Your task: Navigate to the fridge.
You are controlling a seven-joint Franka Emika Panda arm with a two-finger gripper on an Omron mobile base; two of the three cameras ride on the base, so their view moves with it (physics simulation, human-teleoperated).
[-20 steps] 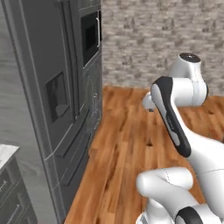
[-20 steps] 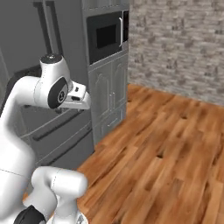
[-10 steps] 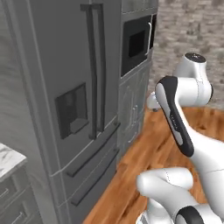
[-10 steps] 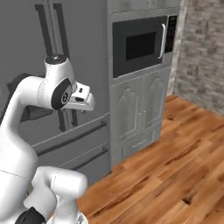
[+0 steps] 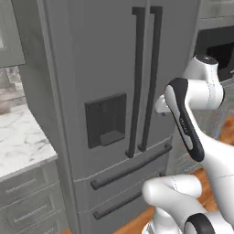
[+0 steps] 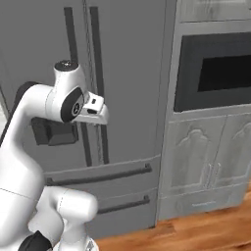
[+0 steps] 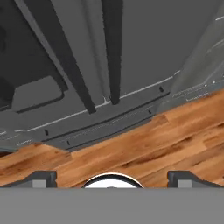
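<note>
Left base view: the tall dark grey French-door fridge (image 5: 114, 91) stands directly ahead at 12 o'clock, its recessed rectangular dispenser panel (image 5: 106, 119) at 9 o'clock of the long vertical bar handles (image 5: 145, 77). A white marble countertop (image 5: 18, 146) adjoins at 8 o'clock. The black built-in oven (image 6: 215, 71) sits at 3 o'clock of the fridge. The two-finger gripper (image 7: 111, 177) hangs empty above the wooden floor (image 7: 144, 153), fingertips (image 7: 41, 178) spread wide.

no readable text, labels, brands or numbers on anything
</note>
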